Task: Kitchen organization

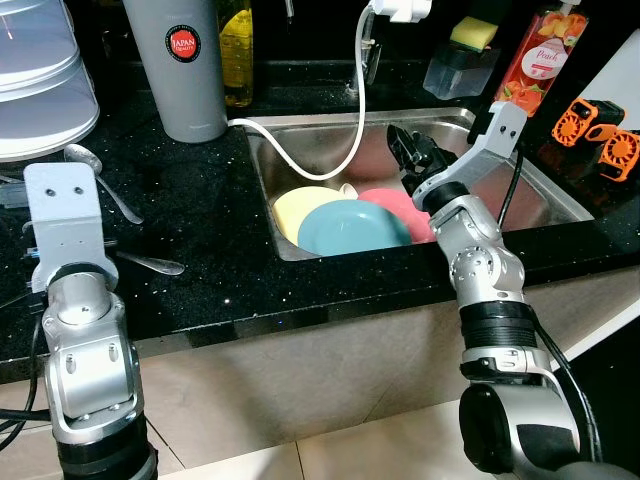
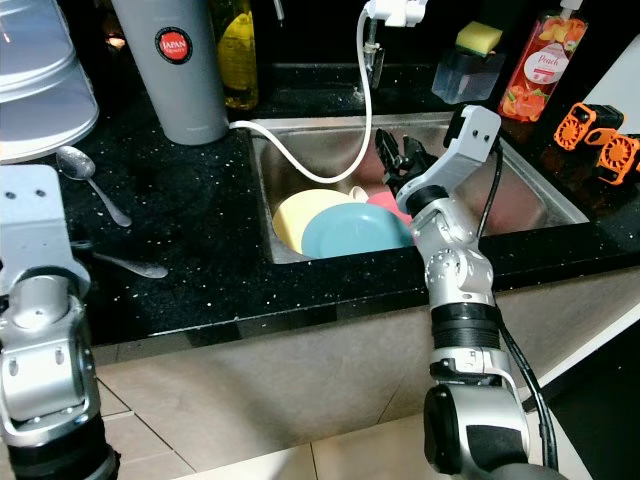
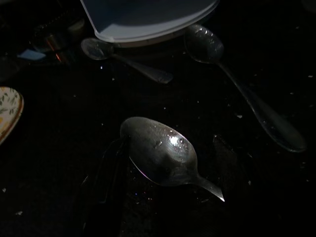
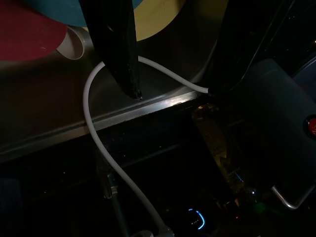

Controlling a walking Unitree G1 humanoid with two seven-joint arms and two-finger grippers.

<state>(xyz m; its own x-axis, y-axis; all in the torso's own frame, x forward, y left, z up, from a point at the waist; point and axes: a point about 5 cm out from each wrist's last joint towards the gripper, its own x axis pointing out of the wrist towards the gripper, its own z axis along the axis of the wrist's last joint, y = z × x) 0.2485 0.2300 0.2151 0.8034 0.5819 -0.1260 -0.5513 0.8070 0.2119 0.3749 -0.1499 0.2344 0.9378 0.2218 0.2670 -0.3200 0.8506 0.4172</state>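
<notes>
My right gripper (image 1: 408, 150) hangs over the steel sink (image 1: 540, 190), its two black fingers spread apart and holding nothing. Just below and to its left lie three plates stacked in the basin: a pink plate (image 1: 392, 203) nearest my fingers, a blue plate (image 1: 350, 228) overlapping it, and a yellow plate (image 1: 298, 207) beyond that. A white hose (image 1: 340, 160) curves through the basin just past my fingertips, running up to the tap fitting (image 1: 398, 10) behind the sink. Farther back from this gripper sit a sponge holder (image 1: 462, 62) and a peach soap bottle (image 1: 540, 55).

My left gripper (image 3: 168, 192) hovers low over the black countertop (image 1: 200, 220), well away from the sink. Its fingers look parted on either side of a spoon (image 3: 160, 150), though the wrist view is too dark to say whether they touch it. Just ahead lie two more spoons (image 3: 237, 84), near the rim of a white stacked container (image 1: 40, 90). Between my two arms, at the back, stands a grey canister (image 1: 185, 65) beside a yellow bottle (image 1: 238, 50).
</notes>
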